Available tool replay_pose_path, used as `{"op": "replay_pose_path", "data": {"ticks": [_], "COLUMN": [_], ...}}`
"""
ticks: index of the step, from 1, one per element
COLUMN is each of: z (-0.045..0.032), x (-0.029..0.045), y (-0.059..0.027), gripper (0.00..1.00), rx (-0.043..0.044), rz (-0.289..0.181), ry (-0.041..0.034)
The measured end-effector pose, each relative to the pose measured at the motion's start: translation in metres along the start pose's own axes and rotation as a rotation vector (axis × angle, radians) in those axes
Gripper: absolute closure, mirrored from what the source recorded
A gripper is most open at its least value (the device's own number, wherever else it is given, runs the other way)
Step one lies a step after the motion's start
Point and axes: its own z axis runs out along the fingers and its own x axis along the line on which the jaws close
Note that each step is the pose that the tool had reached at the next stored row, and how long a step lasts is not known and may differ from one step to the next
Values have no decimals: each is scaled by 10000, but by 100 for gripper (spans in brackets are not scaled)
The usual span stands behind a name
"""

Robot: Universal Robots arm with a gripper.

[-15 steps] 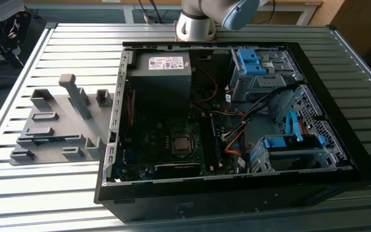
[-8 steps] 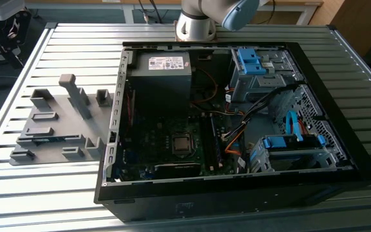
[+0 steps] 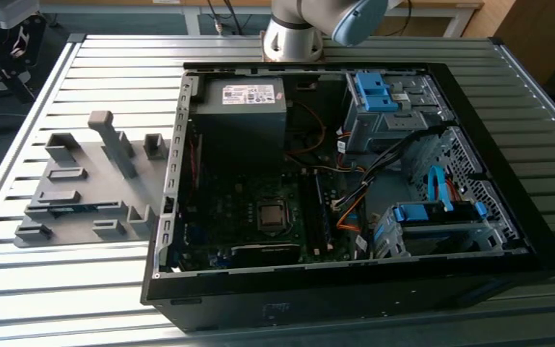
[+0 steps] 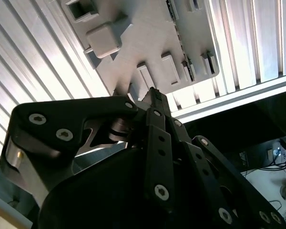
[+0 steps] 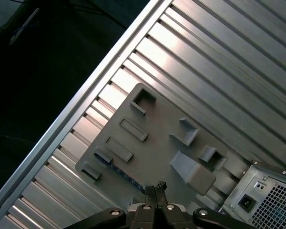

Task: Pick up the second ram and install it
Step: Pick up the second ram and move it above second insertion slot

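Note:
The second ram (image 5: 125,174) stands on its long edge as a thin dark blue-green strip in a slot near one edge of the grey holder tray (image 5: 152,138). In the exterior view the ram (image 3: 66,209) rests low in the tray (image 3: 84,191) at that view's left. My gripper (image 5: 155,187) hangs high above the tray, with its thin fingertips pressed together and nothing between them. In the second wrist view the gripper (image 4: 155,93) points at the tray (image 4: 133,38), and the ram (image 4: 178,33) runs along the tray's edge.
The open black computer case (image 3: 509,181) lies on the ribbed metal table (image 3: 84,65), with the green motherboard (image 3: 220,217) and grey power supply (image 3: 243,94) inside. Upright grey posts (image 3: 113,141) rise from the tray. The arm's base (image 3: 292,36) stands behind the case.

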Motion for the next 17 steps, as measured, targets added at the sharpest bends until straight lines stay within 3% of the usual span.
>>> {"op": "replay_pose_path", "data": {"ticks": [17], "z": [0], "x": [0], "y": [0], "gripper": [89], "rx": [-3], "rz": [-149], "ry": [6]}}
